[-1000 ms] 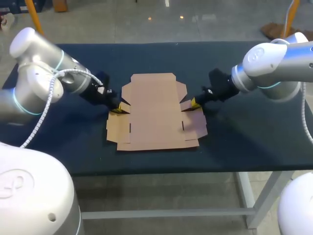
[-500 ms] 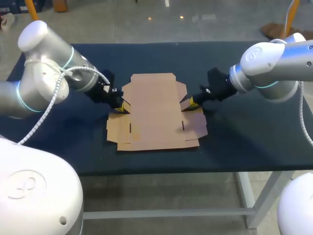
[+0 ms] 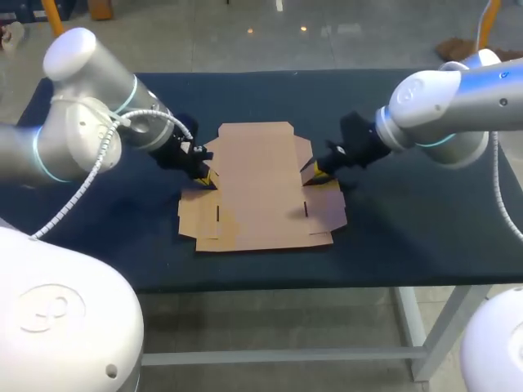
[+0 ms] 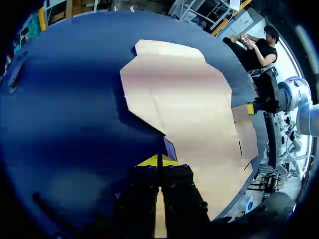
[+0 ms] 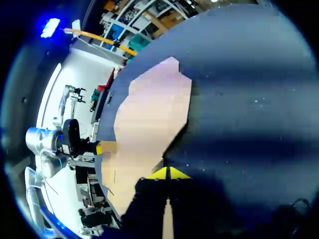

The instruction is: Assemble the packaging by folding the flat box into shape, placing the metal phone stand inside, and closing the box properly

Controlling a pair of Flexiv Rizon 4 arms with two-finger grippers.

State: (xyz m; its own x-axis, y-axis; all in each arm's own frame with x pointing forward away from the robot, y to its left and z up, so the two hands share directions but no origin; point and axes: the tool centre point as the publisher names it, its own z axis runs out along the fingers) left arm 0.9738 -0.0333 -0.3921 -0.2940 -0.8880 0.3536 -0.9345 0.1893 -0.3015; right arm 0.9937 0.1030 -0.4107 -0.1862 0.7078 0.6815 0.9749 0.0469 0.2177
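While the box (image 3: 260, 184) lies flat at the desk's (image 3: 409, 220) middle, the left hand (image 3: 202, 177) pinches its left edge and the right hand (image 3: 315, 173) pinches its right edge, tips nearly together.

Centre: the flat box (image 3: 260, 188) lay spread on the table (image 3: 409, 229), low enough to pass over.
Left edge of box: the left gripper (image 3: 203, 177) pinched a side flap, and its arm barred that side.
Right edge of box: the right gripper (image 3: 316, 171) pinched the opposite flap, and its arm barred that side.
Free room: table top behind the box, along the near edge, and above the box between the two grippers.
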